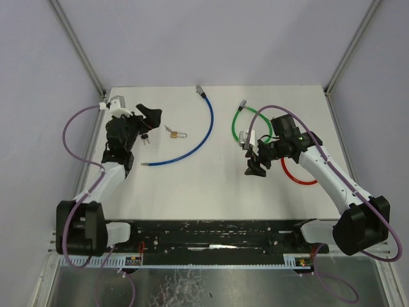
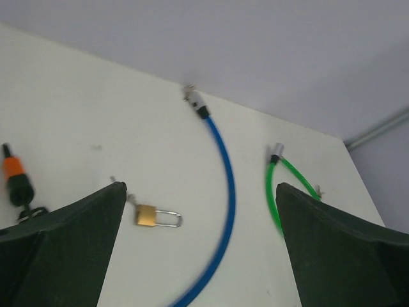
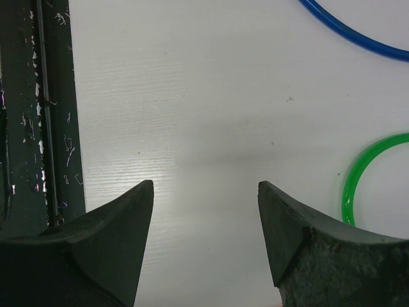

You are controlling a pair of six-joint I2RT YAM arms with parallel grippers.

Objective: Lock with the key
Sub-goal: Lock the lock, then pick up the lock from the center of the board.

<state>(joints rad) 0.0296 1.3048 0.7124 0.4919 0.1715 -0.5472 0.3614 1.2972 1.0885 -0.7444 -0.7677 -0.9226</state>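
Shows white bench (image 1: 192,192). Finds left claw (image 1: 144,121) spread wide, empty, above it; right claw (image 3: 205,183) parted, gripping nothing. Finds blue cable (image 1: 212,121) curving across the middle. Puts brass padlock (image 1: 174,133) between cable and left claw, flat on bench, key (image 1: 146,139) just left of it.

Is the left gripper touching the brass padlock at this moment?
Apart. The top external view shows a strip of white table between the left gripper and the brass padlock, which lies free ahead of its open jaws.
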